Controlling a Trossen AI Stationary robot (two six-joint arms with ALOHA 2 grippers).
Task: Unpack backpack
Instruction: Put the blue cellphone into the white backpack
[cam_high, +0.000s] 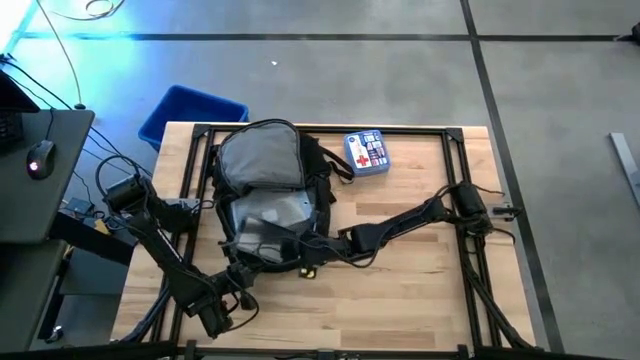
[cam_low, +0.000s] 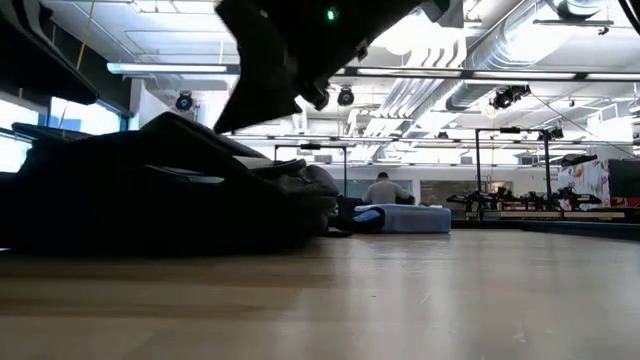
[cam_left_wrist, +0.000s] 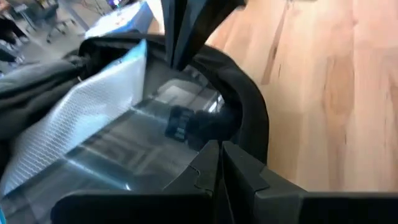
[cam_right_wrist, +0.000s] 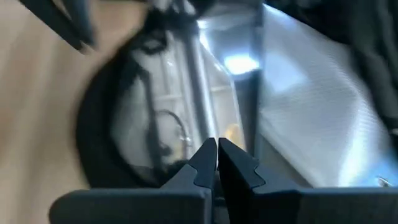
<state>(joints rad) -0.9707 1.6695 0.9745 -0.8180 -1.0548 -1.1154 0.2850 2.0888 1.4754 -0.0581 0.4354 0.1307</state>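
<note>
At the far left of the high view I see a dark desk (cam_high: 45, 175) with a computer mouse (cam_high: 39, 160) on it, and right of it a blue plastic bin (cam_high: 190, 112) on the grey floor, just behind the upper left corner of the pale wooden table (cam_high: 420, 290). My left gripper (cam_high: 250, 262) sits at the near mouth of the backpack (cam_high: 262, 165), its dark fingers (cam_left_wrist: 208, 165) pressed together with nothing between them. The backpack lies flat at centre left of the table, black fabric with a soft grey lining turned upward. In its opening I can see a clear plastic pouch (cam_left_wrist: 124, 143), glossy and creased, with a white mesh-textured panel beside it. My right gripper (cam_high: 322, 243) reaches in from the right at the same opening; its fingers (cam_right_wrist: 205, 163) are likewise closed and empty, the tips just over the clear plastic. Right of the backpack, near the table's far edge, rests a blue first-aid kit (cam_high: 367, 152) with a red cross. In the low view the backpack is a dark slumped mound at the left, and a person (cam_low: 385, 190) sits far behind.
</note>
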